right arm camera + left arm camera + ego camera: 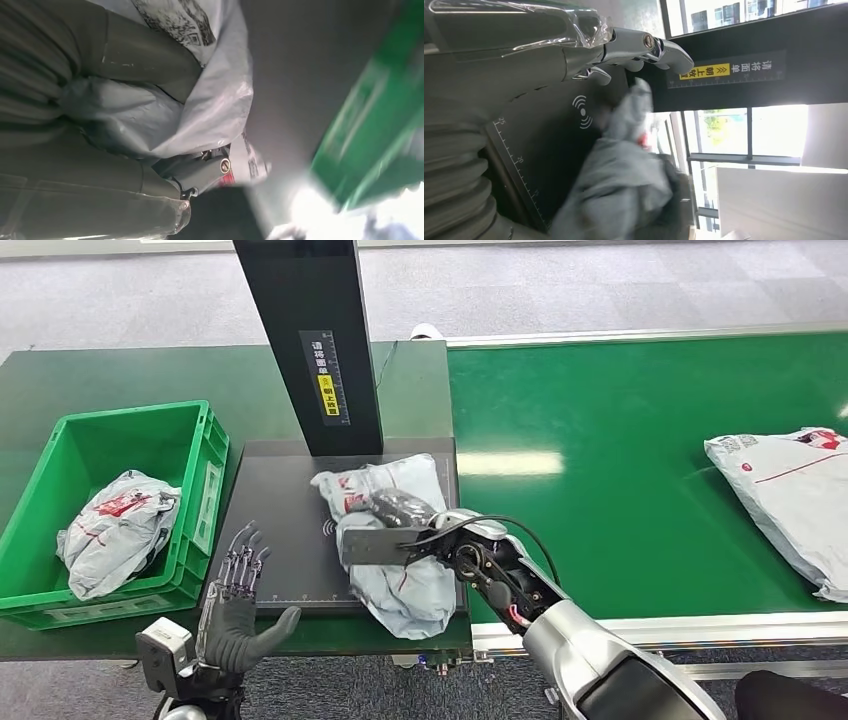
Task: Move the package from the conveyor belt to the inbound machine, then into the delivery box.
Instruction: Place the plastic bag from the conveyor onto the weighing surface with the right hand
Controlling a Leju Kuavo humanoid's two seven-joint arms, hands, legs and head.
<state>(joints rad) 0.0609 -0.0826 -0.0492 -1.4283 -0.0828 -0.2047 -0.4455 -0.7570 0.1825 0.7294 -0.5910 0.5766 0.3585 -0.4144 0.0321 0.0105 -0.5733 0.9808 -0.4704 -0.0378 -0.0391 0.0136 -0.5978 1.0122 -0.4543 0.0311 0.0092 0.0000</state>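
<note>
A crumpled grey plastic package [408,596] with red print is held in the air above the black plate of the inbound machine [280,510], in front of its dark column [310,340]. My right hand [402,512] grips the package. In the right wrist view my right hand [145,60] has its thumb and fingers wrapped around the grey film of the package [215,100]. My left hand [238,602] hovers open with its fingers spread at the plate's front left corner, apart from the package. The left wrist view shows my left hand [589,55] stretched out above the plate, with the package [624,175] beyond.
A green delivery box [205,480] stands left of the machine with another grey package [115,525] inside. The green conveyor belt [620,470] runs to the right and carries a further grey package [790,500] near its right edge.
</note>
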